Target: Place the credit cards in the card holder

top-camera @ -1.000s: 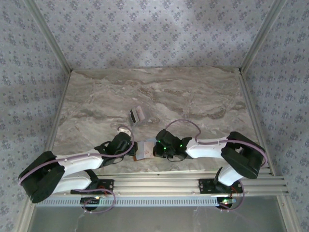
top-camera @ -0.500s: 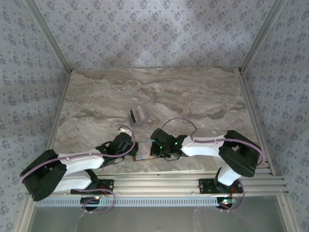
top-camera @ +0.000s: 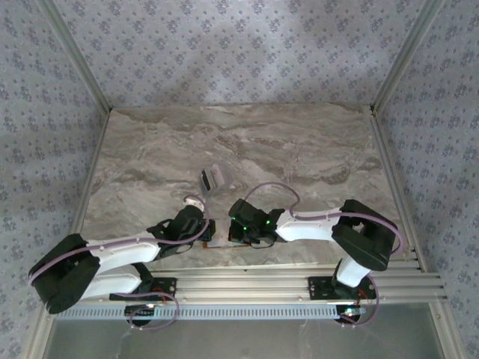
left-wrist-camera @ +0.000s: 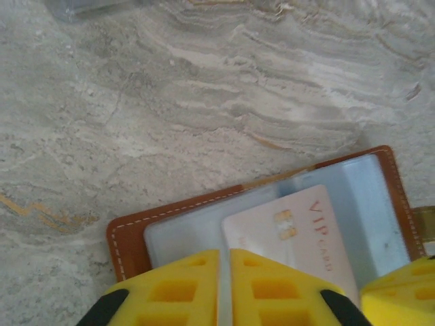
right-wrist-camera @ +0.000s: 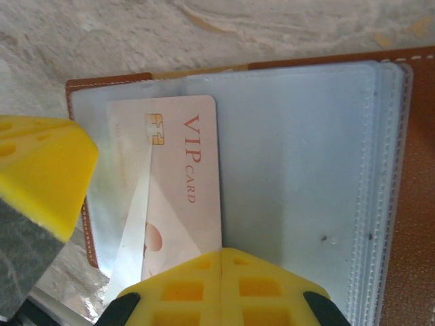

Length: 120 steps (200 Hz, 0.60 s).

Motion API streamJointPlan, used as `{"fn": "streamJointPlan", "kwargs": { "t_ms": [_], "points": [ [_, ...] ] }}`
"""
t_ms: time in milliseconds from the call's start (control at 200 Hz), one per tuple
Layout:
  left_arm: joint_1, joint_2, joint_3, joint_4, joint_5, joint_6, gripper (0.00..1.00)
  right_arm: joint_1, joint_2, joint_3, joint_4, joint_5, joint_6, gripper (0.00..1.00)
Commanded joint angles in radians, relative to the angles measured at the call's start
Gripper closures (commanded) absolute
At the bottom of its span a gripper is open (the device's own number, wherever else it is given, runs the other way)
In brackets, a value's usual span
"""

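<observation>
The card holder (left-wrist-camera: 129, 238) lies open near the table's front edge, brown leather round blue-grey clear sleeves (right-wrist-camera: 299, 156). One of the credit cards (right-wrist-camera: 183, 183), pale with "VIP CARD" on it, lies on its left page (left-wrist-camera: 299, 231), partly under a lifted sleeve flap. My left gripper (left-wrist-camera: 225, 252) sits at the holder's left edge, jaws nearly together with pale sleeve in the thin slit. My right gripper (right-wrist-camera: 222, 251) is shut, its tip at the card's near right corner. In the top view both grippers (top-camera: 212, 233) (top-camera: 230, 233) meet over the holder (top-camera: 219, 241). More credit cards (top-camera: 214, 178) are stacked behind.
The marble table (top-camera: 299, 149) stretches out behind and to both sides. Patterned walls stand behind it. A metal rail (top-camera: 299, 280) runs along its near edge. The left gripper's yellow finger (right-wrist-camera: 41, 170) shows at the left of the right wrist view.
My right gripper has slid left over the card holder, closing in on the left gripper and covering more of the holder. The left gripper has hardly moved.
</observation>
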Motion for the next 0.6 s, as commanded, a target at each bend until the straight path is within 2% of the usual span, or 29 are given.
{"fn": "streamJointPlan", "kwargs": {
  "t_ms": [0, 95, 200, 375, 595],
  "points": [
    [-0.010, -0.073, -0.011, -0.049, -0.011, 0.002, 0.83, -0.003, -0.003, -0.022, 0.032, 0.026, 0.002, 1.00],
    [-0.009, -0.147, -0.025, -0.120, -0.065, -0.012, 0.79, -0.005, -0.016, -0.029, 0.025, 0.033, -0.002, 1.00],
    [-0.011, -0.221, -0.051, -0.156, -0.077, -0.022, 0.78, -0.008, -0.026, -0.039, 0.025, 0.034, -0.005, 1.00],
    [-0.009, -0.271, -0.077, -0.181, -0.079, -0.030, 0.96, -0.010, -0.035, -0.036, 0.021, 0.030, -0.017, 1.00],
    [-0.010, -0.187, -0.075, -0.133, -0.044, -0.029, 0.98, -0.008, -0.025, -0.027, 0.023, 0.019, -0.025, 1.00]
  ]
}}
